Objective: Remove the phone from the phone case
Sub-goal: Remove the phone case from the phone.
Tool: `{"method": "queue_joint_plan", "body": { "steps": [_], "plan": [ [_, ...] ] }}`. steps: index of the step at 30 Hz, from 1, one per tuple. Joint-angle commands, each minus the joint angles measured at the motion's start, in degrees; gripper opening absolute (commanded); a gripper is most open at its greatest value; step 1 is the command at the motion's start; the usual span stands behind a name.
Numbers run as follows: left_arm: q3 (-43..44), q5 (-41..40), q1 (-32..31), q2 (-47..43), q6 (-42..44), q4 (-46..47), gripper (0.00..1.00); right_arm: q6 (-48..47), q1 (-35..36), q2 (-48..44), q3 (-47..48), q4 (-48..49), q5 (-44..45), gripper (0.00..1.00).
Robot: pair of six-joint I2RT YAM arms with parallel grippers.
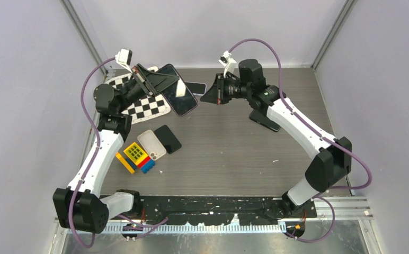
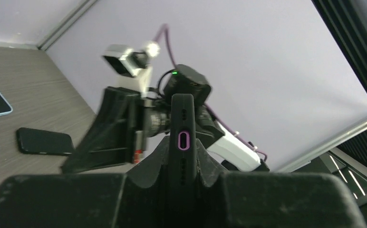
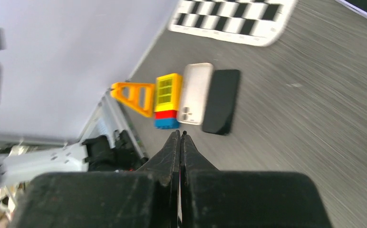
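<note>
The left hand (image 1: 173, 81) clamps the cased phone (image 1: 184, 100), long axis eleven-to-five; the right hand (image 1: 204, 97), pinched shut and empty, sits near its three o'clock.

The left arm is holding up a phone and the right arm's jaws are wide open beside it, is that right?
Not quite. The left arm does hold up the phone, but the right arm's jaws are shut, not wide open: the right wrist view shows them pressed together, empty.

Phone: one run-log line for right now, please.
left fingers: shut on phone, lifted | right fingers: shut, empty, near phone | case: on
</note>
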Motion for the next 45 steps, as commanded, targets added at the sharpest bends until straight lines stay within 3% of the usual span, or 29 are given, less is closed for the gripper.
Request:
{"method": "queue_joint_plan", "body": {
  "steps": [1, 6, 8, 10, 12, 15, 17, 21, 24, 27, 32, 39, 45],
  "plan": [
    [0.7, 0.4, -0.3, -2.5, -3.5, 7.7, 0.00, 0.1, 0.2, 1.2, -1.1, -3.4, 12.6, 0.01],
    [0.0, -1.1, -0.3, -2.6, -2.4, 5.5, 0.00, 2.6, 0.2, -2.3, -5.8, 4.5, 11.3, 0.01],
    [0.0, -2.4, -0.3, -2.7, -1.7, 3.6, 0.00, 2.5, 0.2, -4.0, -7.6, 7.7, 8.5, 0.07],
    [0.3, -4.1, -0.3, -2.8, -1.0, -0.1, 0.00, 1.9, 0.2, -5.7, -9.4, 11.3, 3.2, 0.20],
    [0.2, -6.9, -0.3, -2.6, -1.5, -5.6, 0.00, 2.0, 0.2, -7.1, -11.5, 16.6, -4.3, 0.40],
    [-1.1, -10.5, -0.3, -1.9, -6.8, -9.2, 0.00, 6.3, 0.2, -8.3, -13.2, 23.3, -14.5, 0.48],
    [-3.6, -12.2, -0.3, -1.1, -14.0, -5.4, 0.00, 9.6, 0.2, -8.6, -13.9, 27.3, -17.6, 0.49],
    [-8.7, -15.7, -0.3, 0.7, -26.2, 2.7, 0.00, 16.8, 0.1, -8.8, -15.5, 38.1, -23.1, 0.30],
    [-11.5, -17.5, -0.3, 1.2, -31.2, 4.6, 0.00, 20.4, 0.0, -9.1, -15.4, 41.3, -24.3, 0.17],
    [-13.9, -18.5, -0.3, 1.2, -34.0, 4.2, 0.00, 23.4, 0.1, -9.5, -14.5, 45.7, -24.4, 0.14],
    [-15.0, -18.5, -0.5, 1.6, -37.2, 4.0, 0.00, 29.2, 0.2, -8.2, -14.0, 51.8, -20.8, 0.16],
    [-15.1, -18.5, -1.0, 1.7, -39.8, 4.0, 0.00, 38.9, 1.2, -2.7, -15.5, 63.0, -13.3, 0.38],
    [-15.5, -19.5, -1.4, 1.3, -42.4, 6.2, 0.00, 39.4, 2.1, 0.1, -15.8, 62.9, -11.7, 0.39]
  ]
}}
